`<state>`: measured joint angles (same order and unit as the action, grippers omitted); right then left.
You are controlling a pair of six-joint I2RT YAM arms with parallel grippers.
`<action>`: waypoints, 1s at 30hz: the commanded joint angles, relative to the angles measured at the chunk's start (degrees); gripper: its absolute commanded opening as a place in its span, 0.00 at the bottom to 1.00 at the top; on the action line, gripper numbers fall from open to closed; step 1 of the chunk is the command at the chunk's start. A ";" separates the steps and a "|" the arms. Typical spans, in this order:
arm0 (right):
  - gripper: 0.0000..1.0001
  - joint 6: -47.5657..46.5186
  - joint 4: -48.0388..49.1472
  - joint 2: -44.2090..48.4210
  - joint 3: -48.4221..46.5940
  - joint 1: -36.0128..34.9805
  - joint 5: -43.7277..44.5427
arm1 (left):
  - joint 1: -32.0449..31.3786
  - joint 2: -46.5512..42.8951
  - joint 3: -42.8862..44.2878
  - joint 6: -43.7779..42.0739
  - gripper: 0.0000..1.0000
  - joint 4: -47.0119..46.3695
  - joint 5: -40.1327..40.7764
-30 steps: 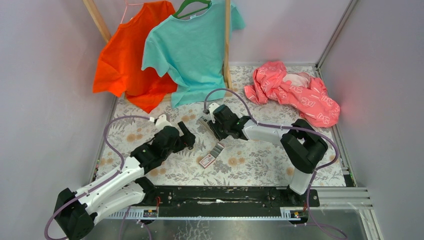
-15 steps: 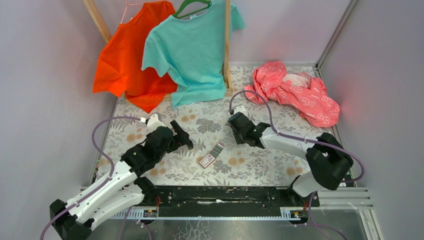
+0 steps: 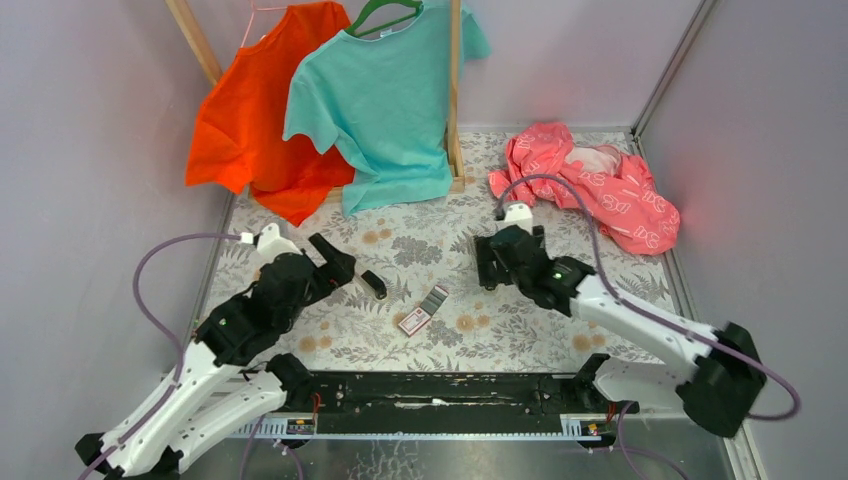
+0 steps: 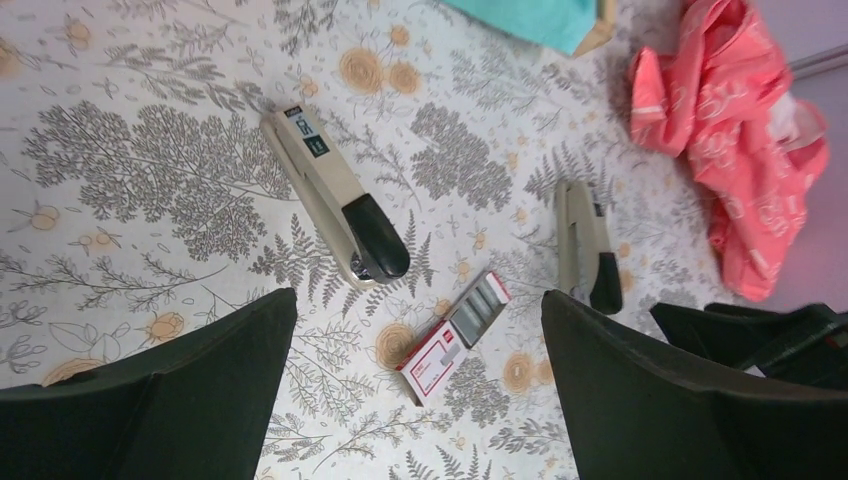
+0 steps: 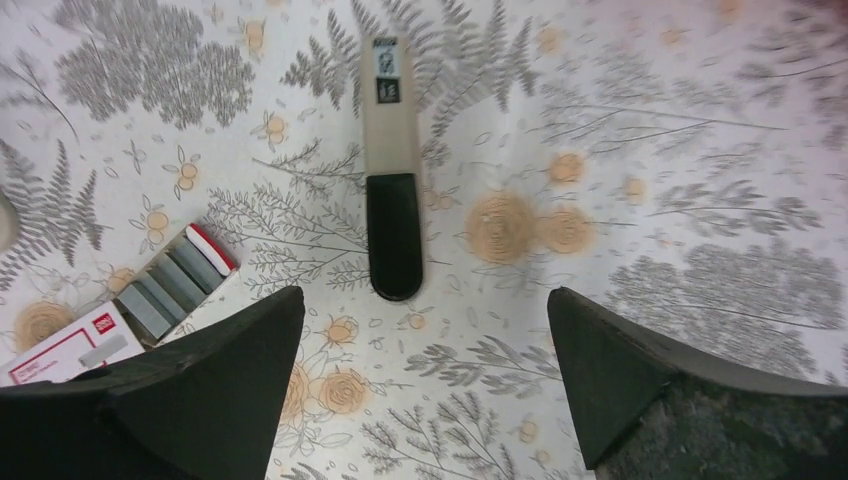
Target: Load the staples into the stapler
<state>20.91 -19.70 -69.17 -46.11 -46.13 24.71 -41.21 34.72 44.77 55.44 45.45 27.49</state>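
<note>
The staples — a small red-and-white box slid open, grey strips showing — lie flat on the floral surface, between a beige stapler and a second stapler. The left end effector and right end effector both gape open, empty.
</note>
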 commanded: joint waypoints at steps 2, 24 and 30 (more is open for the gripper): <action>0.99 0.75 -7.31 15.57 -1.42 0.10 10.91 | -0.01 -4.59 6.82 -2.04 1.00 7.70 4.99; 0.99 -0.62 -9.45 46.72 2.82 0.07 19.27 | -0.16 -17.81 3.85 -7.90 1.00 7.58 11.57; 0.99 0.17 -10.46 44.86 2.47 0.07 19.20 | -0.10 -19.60 2.86 -9.10 1.00 6.05 10.69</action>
<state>20.40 -30.39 -23.38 -42.46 -46.11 42.44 -41.21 16.99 47.86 47.37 52.75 36.47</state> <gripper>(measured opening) 0.992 0.998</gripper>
